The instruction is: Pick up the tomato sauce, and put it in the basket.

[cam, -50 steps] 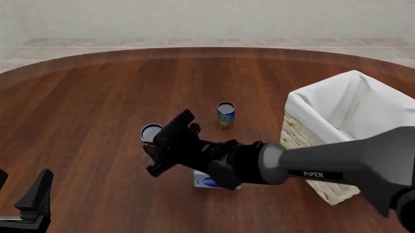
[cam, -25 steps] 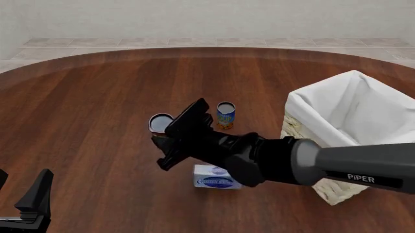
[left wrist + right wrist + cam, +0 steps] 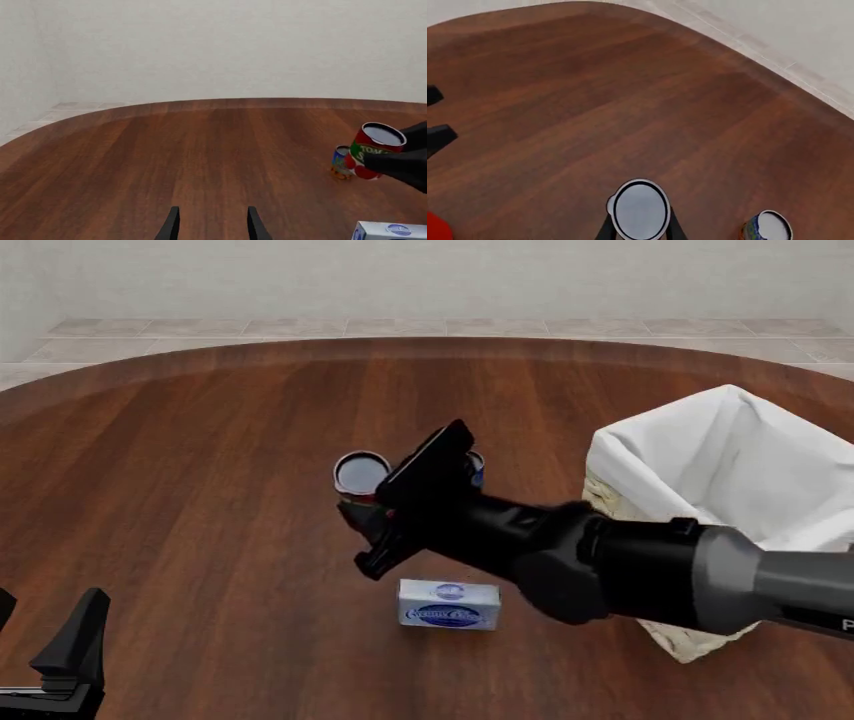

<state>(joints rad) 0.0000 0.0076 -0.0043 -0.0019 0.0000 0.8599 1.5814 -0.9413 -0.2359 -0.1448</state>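
Right gripper pinching the tomato sauce round its sides; rigid, smooth can, likely slippery; left gripper spread.

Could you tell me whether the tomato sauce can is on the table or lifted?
Lifted: the tomato sauce hangs tilted in the right gripper, above the wood.

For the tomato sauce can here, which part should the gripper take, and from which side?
Grip the tomato sauce across its round side wall, below the grey top. It is a small cylinder, so opposite sides suit two fingers. The right gripper already straddles it this way, coming from the basket side, clear of the blue-and-orange can.
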